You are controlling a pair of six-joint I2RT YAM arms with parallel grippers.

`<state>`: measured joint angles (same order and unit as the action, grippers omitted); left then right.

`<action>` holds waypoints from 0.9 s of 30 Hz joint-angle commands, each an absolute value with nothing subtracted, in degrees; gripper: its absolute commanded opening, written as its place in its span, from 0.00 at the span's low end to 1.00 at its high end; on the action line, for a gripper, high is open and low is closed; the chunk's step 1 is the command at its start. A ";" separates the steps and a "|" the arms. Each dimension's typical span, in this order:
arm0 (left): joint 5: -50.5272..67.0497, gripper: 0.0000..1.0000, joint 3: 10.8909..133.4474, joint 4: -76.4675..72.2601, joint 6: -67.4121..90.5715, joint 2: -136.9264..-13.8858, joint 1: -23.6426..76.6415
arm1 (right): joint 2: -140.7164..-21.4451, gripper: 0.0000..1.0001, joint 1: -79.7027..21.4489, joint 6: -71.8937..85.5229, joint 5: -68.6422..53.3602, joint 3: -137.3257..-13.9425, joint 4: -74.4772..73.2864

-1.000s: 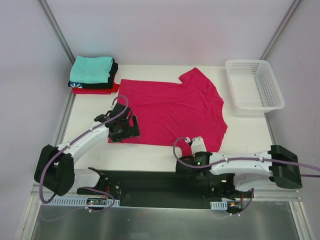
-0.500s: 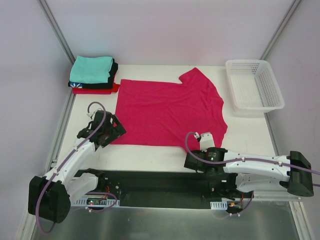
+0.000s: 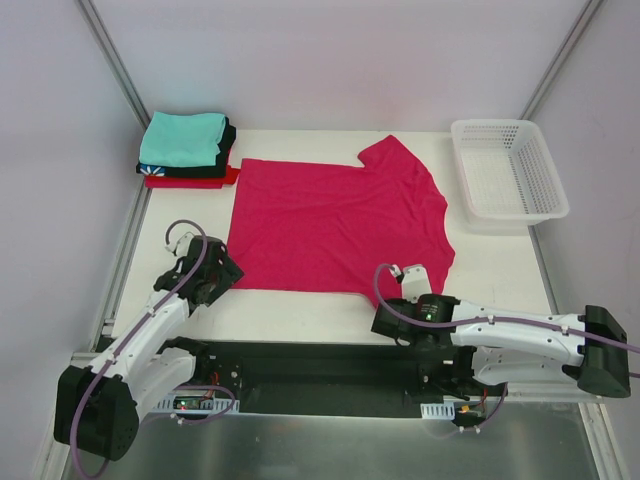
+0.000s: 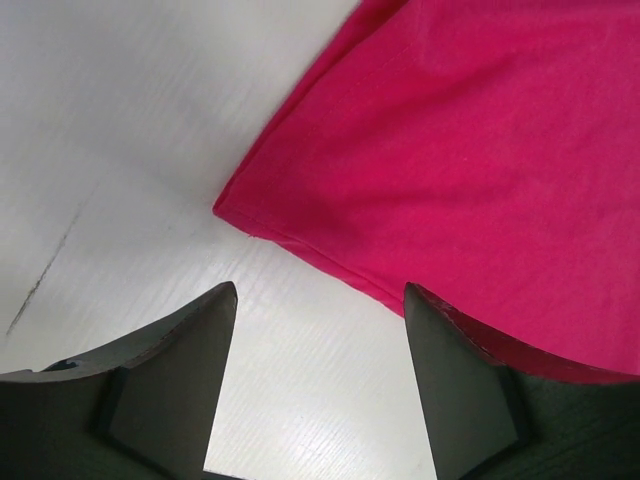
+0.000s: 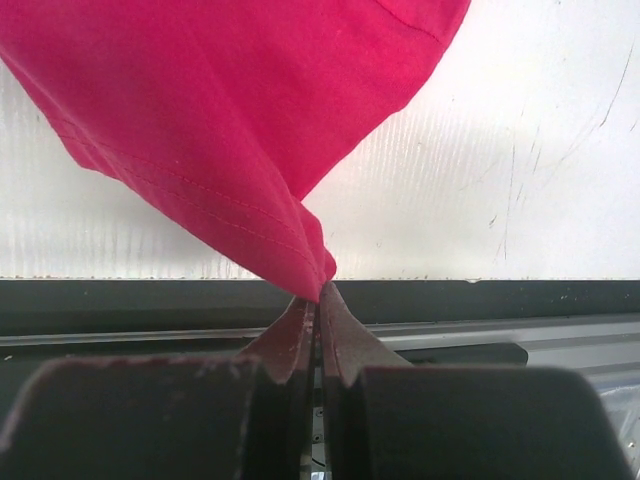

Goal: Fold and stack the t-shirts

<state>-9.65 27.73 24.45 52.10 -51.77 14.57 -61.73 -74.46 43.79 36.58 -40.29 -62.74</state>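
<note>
A crimson-pink t-shirt lies spread flat across the middle of the table. My right gripper is shut on its near-right hem corner, and the cloth rises in a pinched peak from the jaws. My left gripper hangs open just off the shirt's near-left corner, with only bare table between its fingers. The right finger's edge overlaps the hem in the wrist view. Folded t-shirts sit stacked at the back left, teal on top of black and red.
A white mesh basket stands at the back right. The black base plate runs along the near edge between the arm bases. Frame posts rise at both back corners.
My left arm has drawn back toward the near left, off the shirt's corner, and its jaws have narrowed. My right gripper has shifted slightly right, still pinching the hem.
</note>
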 commanded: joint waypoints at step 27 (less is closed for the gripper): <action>-13.54 0.57 23.64 17.14 53.61 -57.13 10.72 | -60.47 0.01 -72.77 42.10 34.28 -39.02 -62.76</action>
